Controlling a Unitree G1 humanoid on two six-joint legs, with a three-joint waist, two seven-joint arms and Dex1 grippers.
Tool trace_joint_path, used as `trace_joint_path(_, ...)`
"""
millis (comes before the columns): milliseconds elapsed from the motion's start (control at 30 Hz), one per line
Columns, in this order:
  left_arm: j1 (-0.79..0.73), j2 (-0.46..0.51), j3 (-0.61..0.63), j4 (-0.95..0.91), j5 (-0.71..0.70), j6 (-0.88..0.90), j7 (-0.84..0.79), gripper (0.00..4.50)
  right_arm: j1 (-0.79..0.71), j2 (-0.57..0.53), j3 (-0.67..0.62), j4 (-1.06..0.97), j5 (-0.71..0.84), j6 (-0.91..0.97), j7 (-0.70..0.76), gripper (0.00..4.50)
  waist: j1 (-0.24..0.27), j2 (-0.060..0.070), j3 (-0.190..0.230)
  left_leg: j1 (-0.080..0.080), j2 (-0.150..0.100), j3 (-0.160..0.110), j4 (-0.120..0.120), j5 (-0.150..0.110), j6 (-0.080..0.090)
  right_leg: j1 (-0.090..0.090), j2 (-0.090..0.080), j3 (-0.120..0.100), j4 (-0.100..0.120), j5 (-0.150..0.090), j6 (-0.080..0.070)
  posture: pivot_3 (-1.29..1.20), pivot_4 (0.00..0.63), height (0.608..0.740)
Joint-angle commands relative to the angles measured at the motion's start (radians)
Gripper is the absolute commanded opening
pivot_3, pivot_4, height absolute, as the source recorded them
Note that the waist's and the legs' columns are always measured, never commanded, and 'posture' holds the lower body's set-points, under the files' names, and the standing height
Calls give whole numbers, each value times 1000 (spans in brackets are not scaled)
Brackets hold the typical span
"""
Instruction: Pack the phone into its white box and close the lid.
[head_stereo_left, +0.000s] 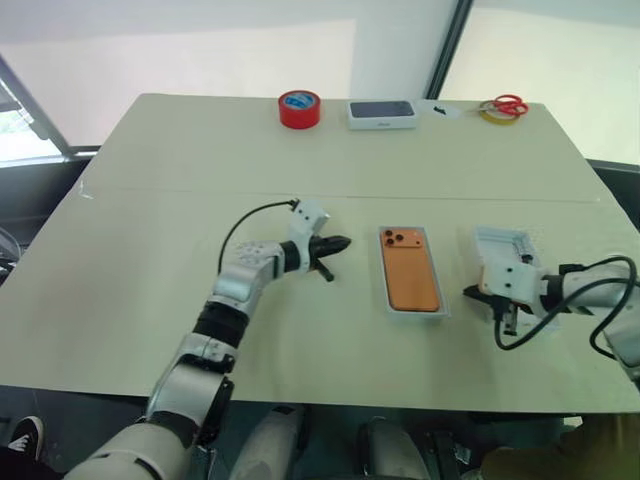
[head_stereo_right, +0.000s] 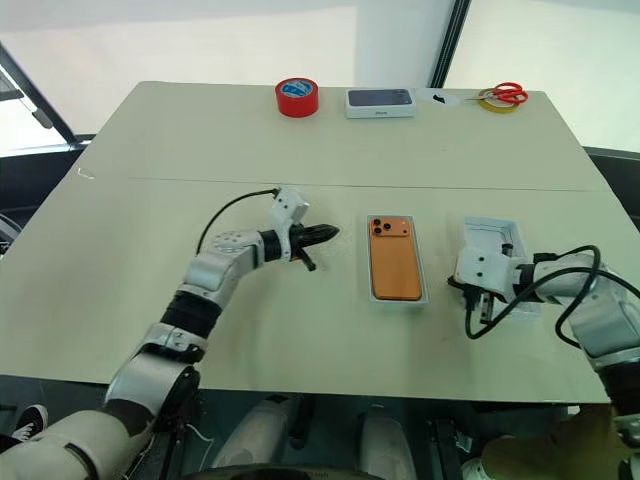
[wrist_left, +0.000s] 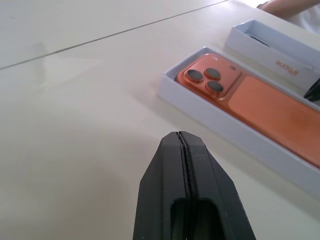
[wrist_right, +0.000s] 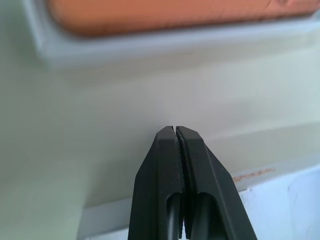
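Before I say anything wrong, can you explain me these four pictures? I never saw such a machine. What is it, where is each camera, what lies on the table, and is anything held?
It is a humanoid robot with two arms, each ending in a black two-fingered claw. The two wide pictures come from cameras in its head, looking down over the table. The two close pictures come from cameras on its wrists, looking along each claw.

The left claw and the right claw are both shut and hold nothing.

Between them lies the orange phone, camera lenses up, already inside the white box. The lid lies open-side up by the right claw, not yet on the box.

At the far edge are a red tape roll, another white phone box with a dark picture, and red-handled scissors on a yellow tape roll.
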Motion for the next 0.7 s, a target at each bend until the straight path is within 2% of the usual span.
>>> trace_joint_path(33,22,42,25,-122,-46,33,-47,0,14,-31,-51,6,15,-29,9,67,1,0,0,0,0,0,0,0,0,0,0,0,0,0,0,0,150,740)
trace_joint_path(100,38,79,39,-162,-73,82,-71,534,-12,-16,-81,-5,88,71,34,0,1,0,0,0,0,0,1,0,0,0,0,0,1,0,0,0,150,740)
trace_joint_path(167,52,106,38,-177,-69,100,-70,1310,-33,-10,-91,-3,88,77,11,524,0,0,0,0,0,0,1,0,0,0,0,0,1,0,0,0,150,740)
trace_joint_path(200,62,117,43,-191,-87,120,-83,1937,-41,-6,-98,-10,112,113,18,943,-1,1,0,0,0,0,1,0,0,0,0,0,1,0,0,0,150,740)
trace_joint_path(267,89,139,52,-229,-91,97,-90,2833,-60,21,-131,-39,181,186,17,1782,-5,1,0,0,0,0,1,0,0,0,0,1,1,0,0,0,150,740)
trace_joint_path(367,123,165,95,-288,-128,80,-107,4362,-79,63,-188,-79,242,285,-37,3332,-9,1,0,0,1,0,-1,0,0,-1,0,1,1,0,0,0,150,740)
trace_joint_path(433,144,194,117,-320,-155,81,-134,4500,-79,81,-209,-96,232,343,-103,4288,-9,1,0,0,1,0,0,0,0,-1,0,1,1,0,0,0,150,740)
trace_joint_path(467,156,211,128,-335,-164,66,-152,4500,-76,87,-217,-112,228,385,-137,4400,-9,1,0,0,1,0,0,0,0,-1,0,1,1,0,0,0,150,740)
trace_joint_path(533,185,263,146,-362,-198,73,-212,4500,-71,106,-235,-171,243,533,-208,4400,-9,2,0,0,1,0,0,0,0,-1,0,1,1,0,-1,0,150,740)
trace_joint_path(700,251,361,177,-370,-189,-130,-344,4500,-71,116,-278,-329,322,1006,-324,4400,-7,2,0,0,1,1,-1,0,0,-2,0,3,1,-2,-5,0,150,740)
